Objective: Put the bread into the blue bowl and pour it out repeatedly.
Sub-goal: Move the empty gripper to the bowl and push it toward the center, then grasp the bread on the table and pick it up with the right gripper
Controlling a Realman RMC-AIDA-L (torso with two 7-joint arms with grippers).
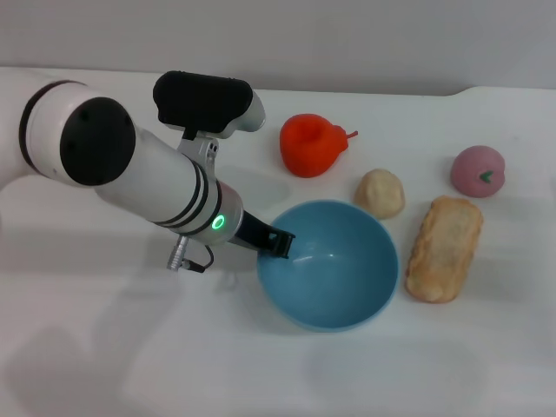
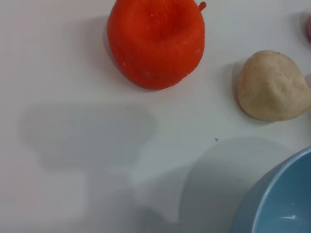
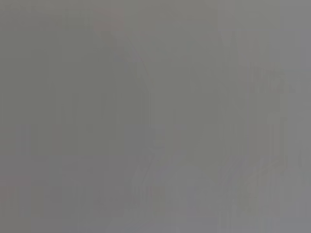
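Blue bowl [image 1: 328, 265] beside bread [image 1: 444, 248], bun [image 1: 380, 193]

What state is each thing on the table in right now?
Bowl: upright, empty, left gripper at its rim.
Bread: lying on the table beside the bowl, not in it.
Bun: resting behind the bowl.
Red toy: resting, hollow side up.
Pink toy: resting, untouched.
Right gripper: not in view.
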